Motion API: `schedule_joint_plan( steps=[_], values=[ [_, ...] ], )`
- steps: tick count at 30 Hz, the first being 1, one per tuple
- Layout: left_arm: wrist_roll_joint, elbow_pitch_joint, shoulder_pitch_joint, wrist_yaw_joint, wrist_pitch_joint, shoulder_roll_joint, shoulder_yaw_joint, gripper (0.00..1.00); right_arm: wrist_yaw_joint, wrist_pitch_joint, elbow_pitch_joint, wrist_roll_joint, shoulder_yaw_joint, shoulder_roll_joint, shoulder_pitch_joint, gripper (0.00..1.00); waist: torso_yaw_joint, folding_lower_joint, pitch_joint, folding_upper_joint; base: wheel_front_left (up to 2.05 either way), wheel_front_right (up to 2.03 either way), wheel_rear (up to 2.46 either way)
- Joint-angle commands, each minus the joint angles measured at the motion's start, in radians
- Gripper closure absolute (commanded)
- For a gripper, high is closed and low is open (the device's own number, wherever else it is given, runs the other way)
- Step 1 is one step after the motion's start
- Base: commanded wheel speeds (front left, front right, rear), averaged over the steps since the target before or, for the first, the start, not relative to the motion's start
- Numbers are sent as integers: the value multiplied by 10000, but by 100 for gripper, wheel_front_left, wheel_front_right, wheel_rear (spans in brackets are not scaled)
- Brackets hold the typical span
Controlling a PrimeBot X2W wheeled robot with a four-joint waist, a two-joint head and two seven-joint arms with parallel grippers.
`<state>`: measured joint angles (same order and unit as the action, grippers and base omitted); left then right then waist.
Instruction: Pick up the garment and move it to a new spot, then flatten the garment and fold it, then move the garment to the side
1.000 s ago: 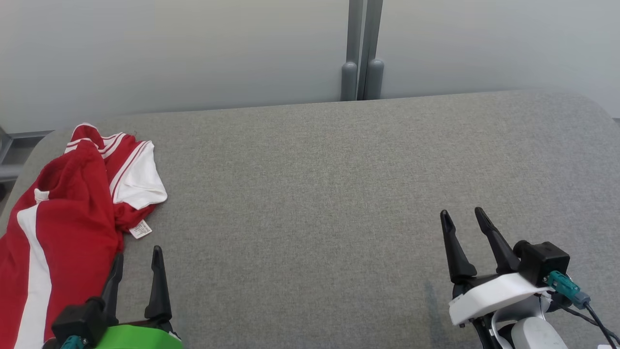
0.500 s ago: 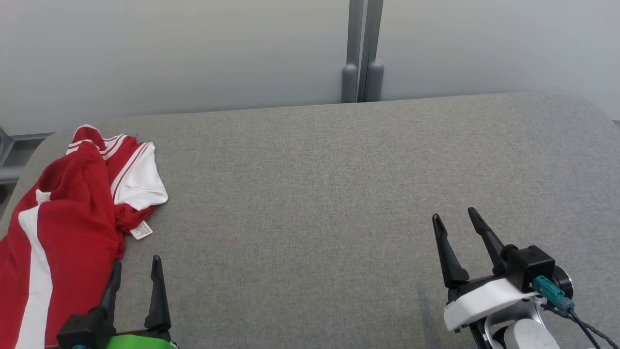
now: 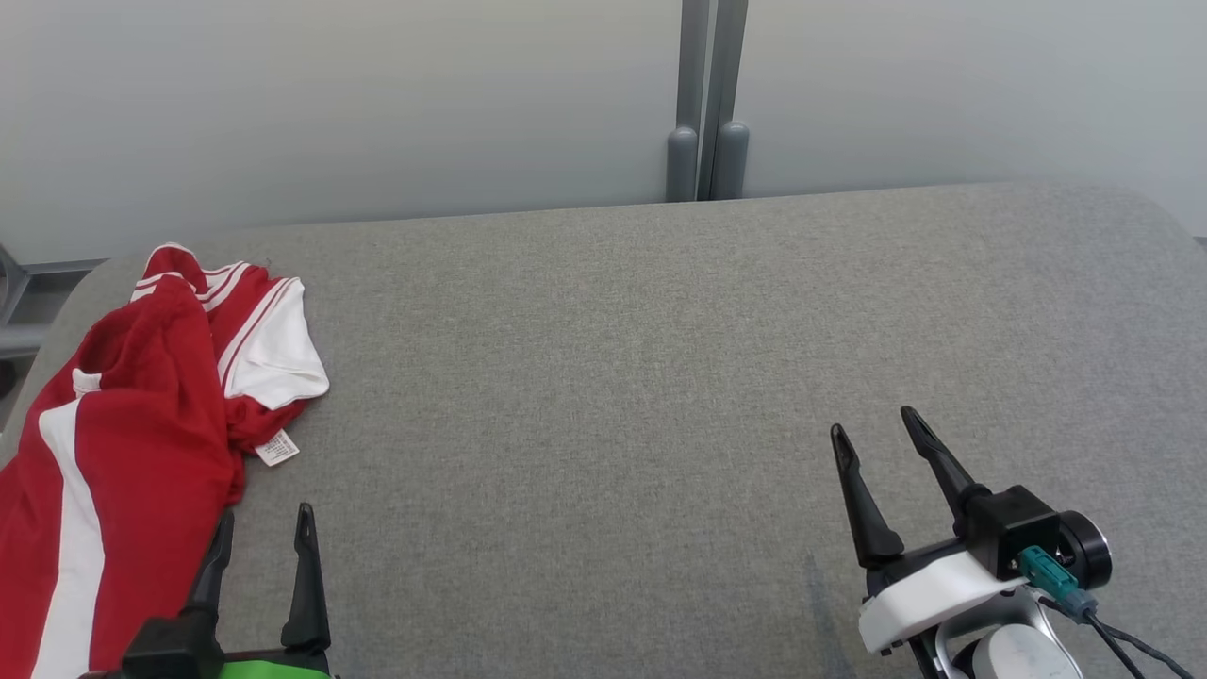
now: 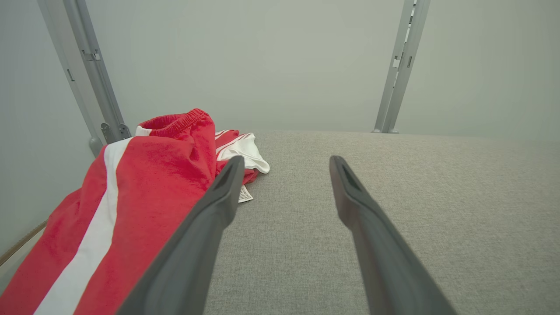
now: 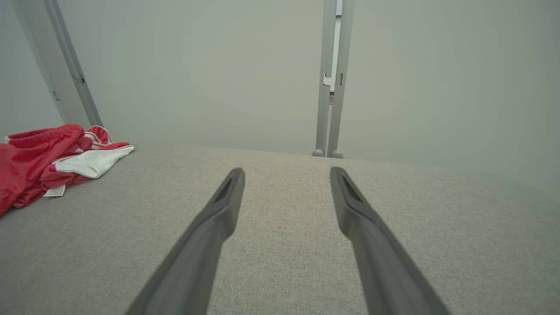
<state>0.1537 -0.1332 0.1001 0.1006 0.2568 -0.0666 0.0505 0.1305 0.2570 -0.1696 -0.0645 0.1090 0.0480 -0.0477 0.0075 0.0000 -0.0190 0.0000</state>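
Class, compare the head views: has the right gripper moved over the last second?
Yes. Against the grey post, the right gripper has drifted slightly left and down the view.

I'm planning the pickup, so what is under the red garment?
The garment lies bunched on the grey table top, which shows right up to its edge. A white label pokes out from under a fold. Whatever sits beneath the folds is covered, so I cannot tell.

A grey fabric-covered surface (image 3: 603, 396) is stretching across the lower frame. A pale wall (image 3: 330, 104) is rising behind it, twin grey posts (image 3: 705, 104) standing upper centre. At the left edge, perhaps a metal rail (image 3: 57, 266) is showing.
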Motion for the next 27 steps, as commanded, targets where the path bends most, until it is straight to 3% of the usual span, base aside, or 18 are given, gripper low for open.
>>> schedule_joint_plan(
  steps=[1, 27],
  values=[
    [-266, 58, 175, 36, 118, 31, 42, 0, 2, 114, -27, 221, 36, 40, 52, 0, 5, 0, -11, 0, 0, 0, 0],
    [-255, -77, 265, 169, 77, 94, 38, 0, 2, 94, -240, 96, -12, 39, 123, 0, 24, 0, -172, 0, 0, 0, 0]
  ],
)
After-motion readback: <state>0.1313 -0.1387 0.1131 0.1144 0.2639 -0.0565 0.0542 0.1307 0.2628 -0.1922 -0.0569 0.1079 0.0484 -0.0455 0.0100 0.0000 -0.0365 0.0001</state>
